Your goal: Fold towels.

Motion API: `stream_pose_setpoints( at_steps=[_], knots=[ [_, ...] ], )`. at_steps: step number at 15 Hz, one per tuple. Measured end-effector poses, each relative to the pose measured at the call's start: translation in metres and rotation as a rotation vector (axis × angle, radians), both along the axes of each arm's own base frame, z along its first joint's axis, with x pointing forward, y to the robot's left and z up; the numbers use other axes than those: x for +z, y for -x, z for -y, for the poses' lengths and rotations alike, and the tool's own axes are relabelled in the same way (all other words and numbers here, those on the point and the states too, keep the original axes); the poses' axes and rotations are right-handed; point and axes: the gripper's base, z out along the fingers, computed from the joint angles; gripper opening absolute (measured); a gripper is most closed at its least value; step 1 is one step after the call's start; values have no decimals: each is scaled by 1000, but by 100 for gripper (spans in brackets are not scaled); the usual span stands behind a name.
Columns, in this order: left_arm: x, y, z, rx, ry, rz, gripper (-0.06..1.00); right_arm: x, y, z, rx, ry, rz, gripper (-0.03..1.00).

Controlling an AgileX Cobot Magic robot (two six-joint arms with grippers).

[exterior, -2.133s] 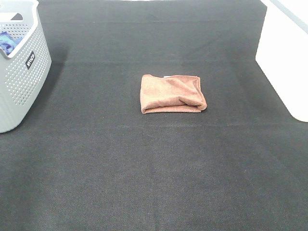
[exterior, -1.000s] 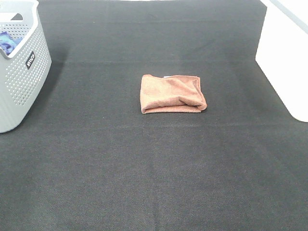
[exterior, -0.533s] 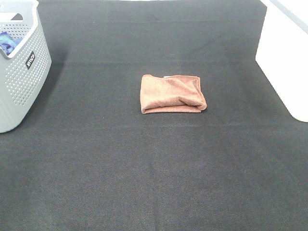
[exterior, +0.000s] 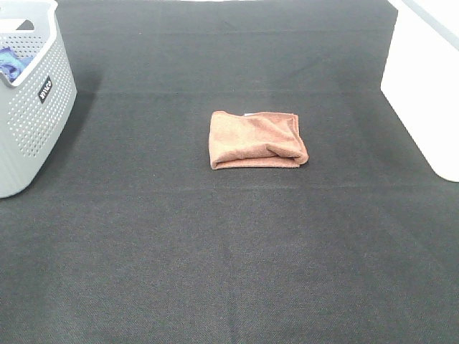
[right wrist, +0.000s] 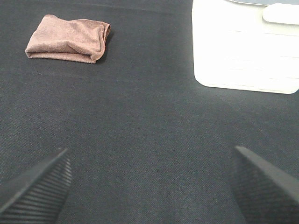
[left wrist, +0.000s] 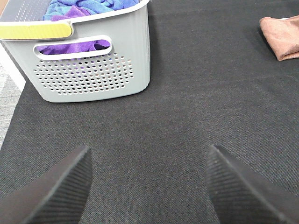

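A lab-style test bench is showing here — black fabric mat (exterior: 229,251) covering everything, a grey perforated laundry basket (exterior: 32,115) and a white bin (exterior: 423,93) sitting at its edges.
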Motion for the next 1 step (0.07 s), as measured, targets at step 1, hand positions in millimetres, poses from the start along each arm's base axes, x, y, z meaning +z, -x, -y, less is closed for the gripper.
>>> stream_pose_setpoints(
  at_steps=[1],
  knots=[
    [0, 0, 0, 0, 0, 0, 66, 0, 0, 0, 0, 0, 0, 86]
  ],
)
